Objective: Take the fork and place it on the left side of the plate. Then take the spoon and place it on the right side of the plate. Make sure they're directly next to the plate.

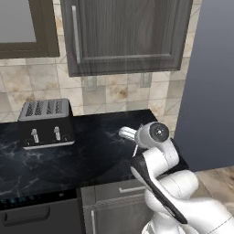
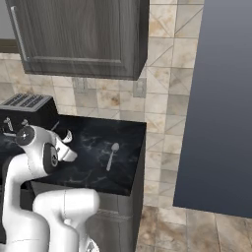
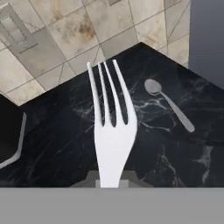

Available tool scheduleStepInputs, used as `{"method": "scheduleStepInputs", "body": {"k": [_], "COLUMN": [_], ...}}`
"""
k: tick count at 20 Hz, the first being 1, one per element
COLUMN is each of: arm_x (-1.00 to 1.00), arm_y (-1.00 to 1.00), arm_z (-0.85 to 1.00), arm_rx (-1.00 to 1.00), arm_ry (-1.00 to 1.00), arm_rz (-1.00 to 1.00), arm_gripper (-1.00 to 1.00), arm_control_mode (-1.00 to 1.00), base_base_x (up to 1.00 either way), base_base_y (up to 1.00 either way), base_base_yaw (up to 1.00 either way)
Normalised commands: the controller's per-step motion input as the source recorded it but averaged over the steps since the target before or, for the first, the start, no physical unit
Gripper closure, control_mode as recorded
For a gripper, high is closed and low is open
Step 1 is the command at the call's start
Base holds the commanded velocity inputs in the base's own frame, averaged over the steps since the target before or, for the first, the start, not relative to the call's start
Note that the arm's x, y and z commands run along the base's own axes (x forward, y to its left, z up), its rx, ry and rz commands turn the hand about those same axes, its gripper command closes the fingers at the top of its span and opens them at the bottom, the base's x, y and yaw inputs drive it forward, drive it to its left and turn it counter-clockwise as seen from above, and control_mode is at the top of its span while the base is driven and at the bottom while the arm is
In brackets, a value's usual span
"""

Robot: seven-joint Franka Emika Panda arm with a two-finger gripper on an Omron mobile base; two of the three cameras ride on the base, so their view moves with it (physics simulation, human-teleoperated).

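Over the black counter (image 3: 65, 131), the gripper (image 3: 110, 180) is pinching the fork (image 3: 111, 127) tight, so I'd be keeping it level and carrying it slowly plateward, clear of the spoon (image 3: 168, 104).

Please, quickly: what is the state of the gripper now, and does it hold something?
Gripper: closed on the fork, tines pointing away from the hand, above the black counter.
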Motion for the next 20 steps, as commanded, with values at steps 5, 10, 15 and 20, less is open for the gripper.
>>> {"method": "scheduleStepInputs", "body": {"k": [5,10,15,20], "arm_x": [-0.36,-0.4,-0.35,-0.34], "arm_y": [-0.67,-0.58,-0.64,-0.5], "arm_z": [0.96,0.45,0.01,-0.06], "arm_rx": [0.08,0.0,0.0,-0.02], "arm_ry": [0.2,0.23,0.19,0.17], "arm_rz": [-0.2,-0.2,-0.14,-0.09], "arm_gripper": [1.0,1.0,1.0,1.0], "arm_control_mode": [-1.0,-1.0,-1.0,-1.0], "base_base_x": [0.0,0.0,0.0,0.0], "base_base_y": [0.0,0.0,0.0,0.0], "base_base_yaw": [0.0,0.0,0.0,0.0]}}
